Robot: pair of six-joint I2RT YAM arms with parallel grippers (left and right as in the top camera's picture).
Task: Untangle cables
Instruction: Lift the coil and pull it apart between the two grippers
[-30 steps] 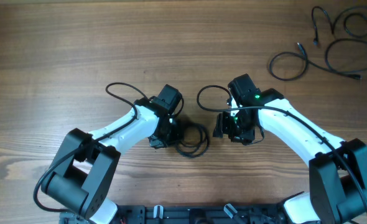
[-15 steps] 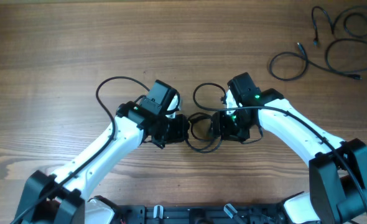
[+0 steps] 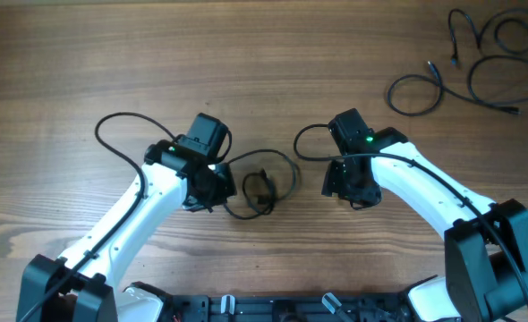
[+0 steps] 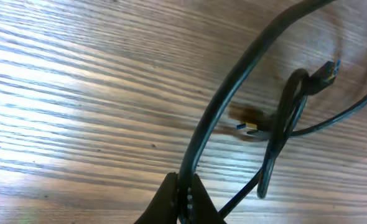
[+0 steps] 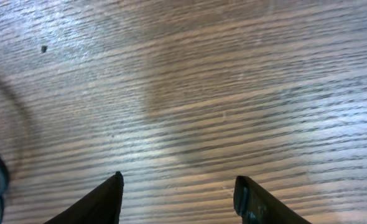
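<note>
Cable (image 4: 221,99) looped loosely, pinched in left gripper (image 4: 183,188).

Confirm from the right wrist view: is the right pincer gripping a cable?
No, the right pincer stands open over the wooden table with nothing held.

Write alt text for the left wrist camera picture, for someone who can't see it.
The left hand is pinched shut on a thin black cable that arcs up to the right over a wooden table. To its right lies a narrow loop of cord, with two small plug ends showing nearby.
</note>
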